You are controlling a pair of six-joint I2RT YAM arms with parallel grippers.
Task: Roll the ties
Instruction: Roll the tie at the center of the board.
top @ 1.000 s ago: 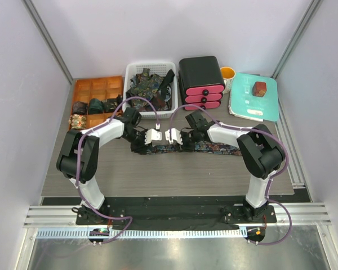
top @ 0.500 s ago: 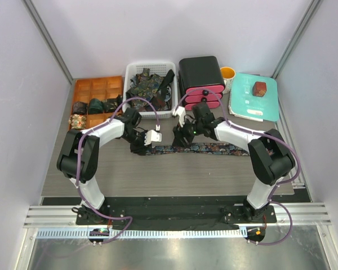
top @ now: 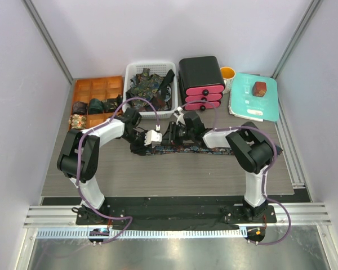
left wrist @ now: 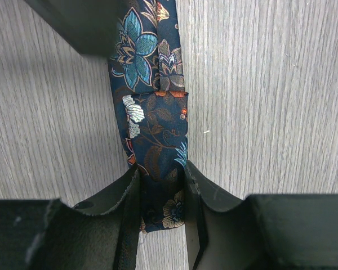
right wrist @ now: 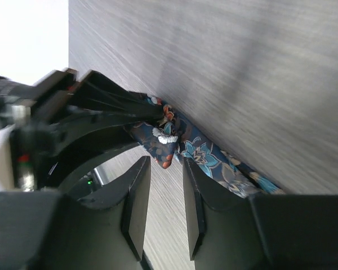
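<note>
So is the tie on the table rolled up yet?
Not yet. The tie lies stretched flat; only its end is folded over, pinched in the left claw.

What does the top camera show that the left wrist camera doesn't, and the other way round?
Only the top view shows the white basket of loose ties, the orange tray holding rolled ties, and the drawer unit. Only the left wrist view shows the floral print and the folded end between the fingers of the left gripper. Both show the tie lying on the table.
</note>
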